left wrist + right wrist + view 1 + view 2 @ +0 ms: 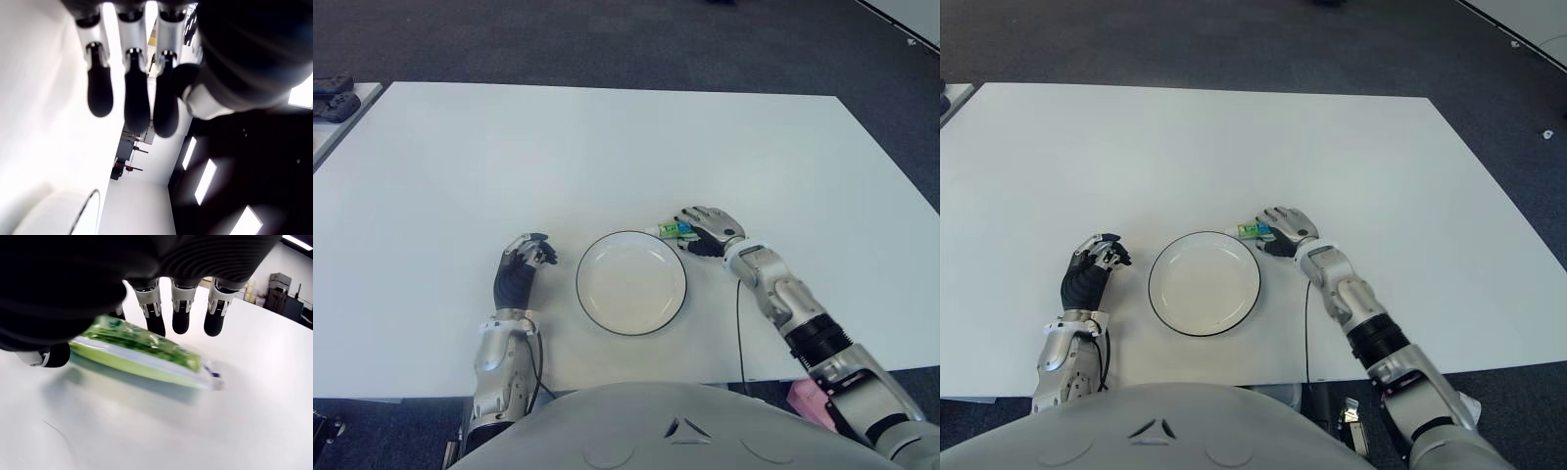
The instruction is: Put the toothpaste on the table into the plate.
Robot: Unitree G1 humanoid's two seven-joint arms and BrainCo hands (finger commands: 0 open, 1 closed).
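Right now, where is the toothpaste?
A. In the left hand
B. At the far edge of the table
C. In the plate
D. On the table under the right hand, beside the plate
D: the toothpaste lies on the table under the right hand, just outside the plate; the fingers hang over it, not closed.

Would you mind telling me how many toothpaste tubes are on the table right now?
1. The toothpaste lies on the table just beyond the plate's far right rim, under the right hand. Nothing suggests another is hidden.

Lab or office: white table point(607, 147), dark carpet point(558, 44).
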